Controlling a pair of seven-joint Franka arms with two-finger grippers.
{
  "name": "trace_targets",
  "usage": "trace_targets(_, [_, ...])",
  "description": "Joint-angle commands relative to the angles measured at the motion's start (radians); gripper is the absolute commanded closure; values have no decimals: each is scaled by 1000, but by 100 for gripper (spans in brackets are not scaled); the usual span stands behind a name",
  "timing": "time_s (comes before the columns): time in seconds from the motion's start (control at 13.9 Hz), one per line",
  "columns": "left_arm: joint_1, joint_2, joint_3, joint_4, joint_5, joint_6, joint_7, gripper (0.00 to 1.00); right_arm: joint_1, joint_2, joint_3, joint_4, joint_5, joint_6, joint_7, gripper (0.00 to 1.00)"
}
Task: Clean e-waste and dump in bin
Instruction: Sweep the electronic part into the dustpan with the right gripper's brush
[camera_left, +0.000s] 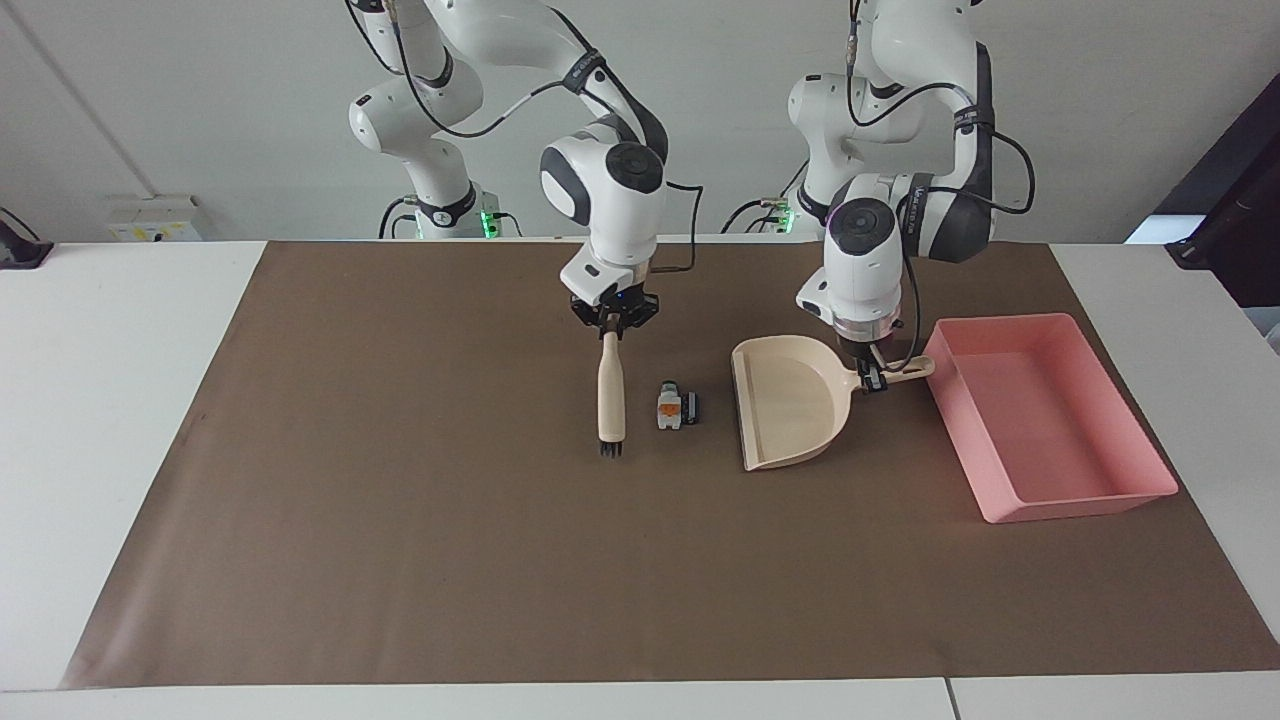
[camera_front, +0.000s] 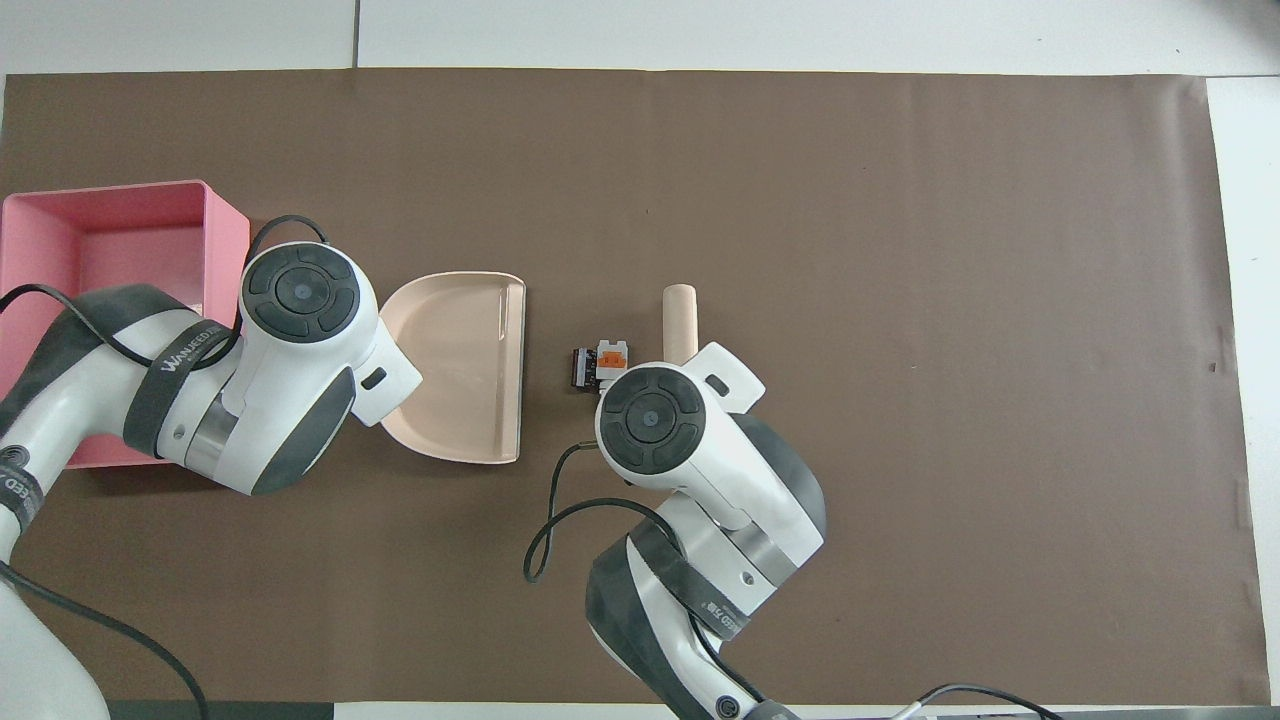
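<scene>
The e-waste (camera_left: 675, 405) (camera_front: 600, 362), a small white-grey scrap with an orange mark against a black one, lies on the brown mat at mid-table. My right gripper (camera_left: 612, 325) is shut on the handle of a beige brush (camera_left: 611, 395), which hangs down beside the scraps on the right arm's side, bristles low near the mat. My left gripper (camera_left: 872, 380) is shut on the handle of the beige dustpan (camera_left: 790, 400) (camera_front: 460, 365), whose open edge faces the e-waste. The pink bin (camera_left: 1085, 505) (camera_front: 225, 250) stands at the left arm's end. From overhead, both wrists hide their fingers.
The brown mat (camera_left: 400, 560) covers most of the white table. In the overhead view only the tip of the brush (camera_front: 680, 320) shows past the right wrist. Cables hang from both wrists.
</scene>
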Motion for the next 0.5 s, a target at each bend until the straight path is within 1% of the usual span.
trace_targets(0.0, [-36,44,11,36,36,-23,-21,100,19,56,-3,46,-14,2,34,100])
trace_targets(0.14, [-50,85,11,71,36,-26,-24,100,53,79,-1,46,-10,33,43,100])
trace_targets(0.29, [-56,93,9,71,36,-26,-24,100,62,86,-1,46,-5,52,37,100])
trace_targets(0.36, [-56,93,9,71,36,-26,-21,100,62,88,8,48,3,53,27,100])
trace_targets(0.43, [-56,93,9,70,36,-26,-23,100,61,88,33,48,36,73,14,100])
